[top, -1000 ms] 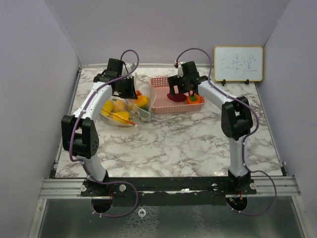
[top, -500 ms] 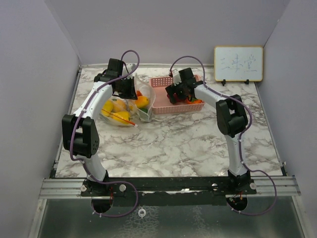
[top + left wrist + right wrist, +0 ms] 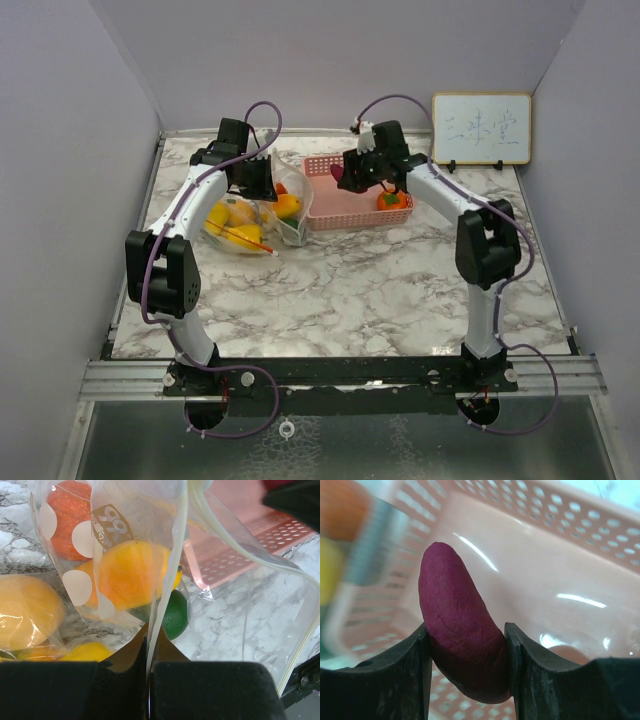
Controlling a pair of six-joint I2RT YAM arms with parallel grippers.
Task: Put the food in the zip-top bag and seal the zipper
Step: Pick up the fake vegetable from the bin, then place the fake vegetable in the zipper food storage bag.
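Note:
The zip-top bag [image 3: 262, 212] lies at the back left, its mouth facing the pink basket. It holds yellow, orange and green food [image 3: 131, 572]. The pale zipper [image 3: 248, 240] runs along its mouth. My left gripper [image 3: 149, 645] is shut on the bag's upper mouth edge and holds it raised. My right gripper [image 3: 467, 632] is shut on a dark purple food piece [image 3: 451, 597], lifted over the basket's left part [image 3: 341, 172]. An orange food piece [image 3: 392, 199] stays in the basket.
The pink perforated basket [image 3: 330, 217] stands right of the bag, touching it. A small whiteboard [image 3: 481, 128] leans at the back right wall. Grey walls close in the marble table [image 3: 380, 290] on three sides.
My right gripper dipped into the basket, closed on the dark purple food and lifted it up and left. The left gripper and the bag have not moved.

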